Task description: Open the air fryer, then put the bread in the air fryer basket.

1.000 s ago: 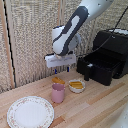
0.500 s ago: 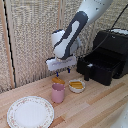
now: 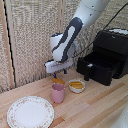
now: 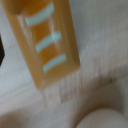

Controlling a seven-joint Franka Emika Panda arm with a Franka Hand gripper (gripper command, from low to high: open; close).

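The gripper (image 3: 55, 75) hangs just above the bread (image 3: 59, 80), a golden-orange oblong lying on the wooden table behind the pink cup. Its jaws look open and hold nothing. In the wrist view the bread (image 4: 47, 42) is at the upper left, blurred, orange with pale stripes. The black air fryer (image 3: 114, 44) stands at the exterior view's right. Its basket (image 3: 99, 67) is pulled out, with the handle (image 3: 86, 75) jutting from the front panel.
A pink cup (image 3: 58, 93) stands right in front of the bread. A small white bowl (image 3: 76, 86) of yellow strips sits beside it. A flowered plate (image 3: 30, 111) lies at the front left. A woven screen stands behind the table.
The gripper has come down towards the bread. The bread, cup, bowl and open basket have not moved.
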